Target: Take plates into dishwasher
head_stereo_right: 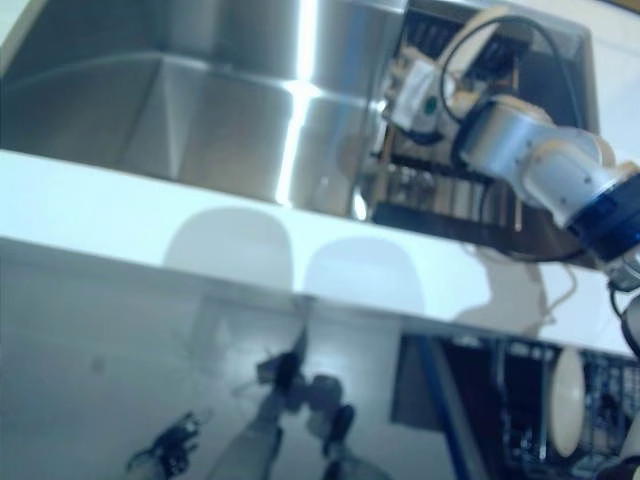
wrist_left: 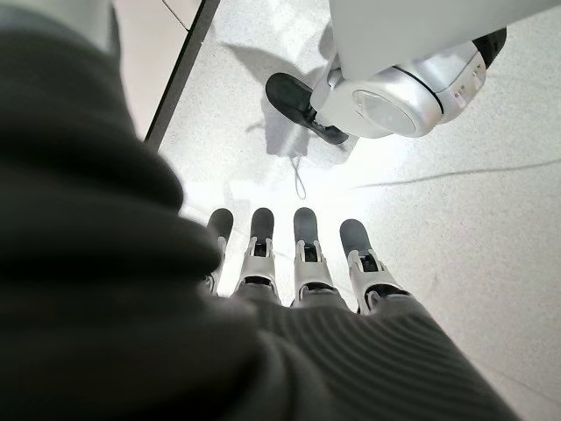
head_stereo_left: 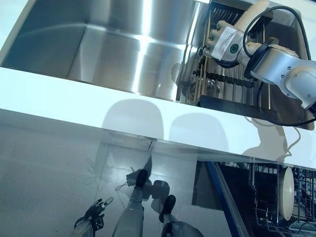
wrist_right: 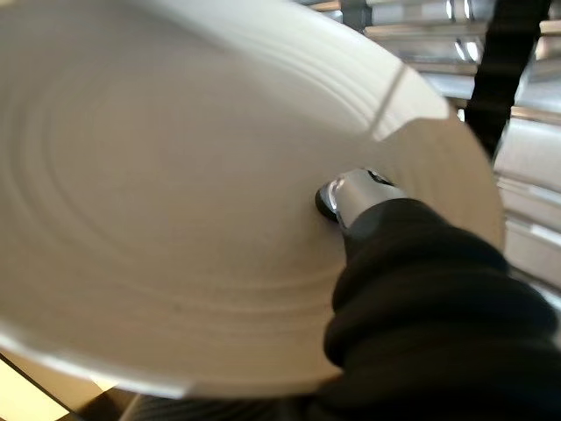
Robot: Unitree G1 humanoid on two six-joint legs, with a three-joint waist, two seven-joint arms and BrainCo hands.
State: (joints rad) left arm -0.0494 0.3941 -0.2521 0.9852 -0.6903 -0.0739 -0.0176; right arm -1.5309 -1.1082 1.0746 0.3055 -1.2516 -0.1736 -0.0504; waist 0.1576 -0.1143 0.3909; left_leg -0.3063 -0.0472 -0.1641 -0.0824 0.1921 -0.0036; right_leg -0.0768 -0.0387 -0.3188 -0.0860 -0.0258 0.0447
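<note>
A white plate (wrist_right: 175,193) fills the right wrist view. My right hand (wrist_right: 351,197) is shut on it, the thumb pressed on its face and the fingers hidden behind it. In the eye views that hand (head_stereo_left: 223,43) reaches into the dish rack (head_stereo_left: 232,81) at the sink's right end. A second white plate (head_stereo_left: 285,193) stands on edge in the open dishwasher's rack (head_stereo_left: 261,197) at the lower right. My left hand (wrist_left: 298,254) hangs open over the floor, low on the left (head_stereo_left: 94,215), holding nothing.
A deep steel sink (head_stereo_left: 108,44) lies left of the dish rack. A white counter (head_stereo_left: 74,98) runs across between the sink and the dishwasher. The dishwasher's blue-edged side (head_stereo_left: 222,197) stands just left of its rack.
</note>
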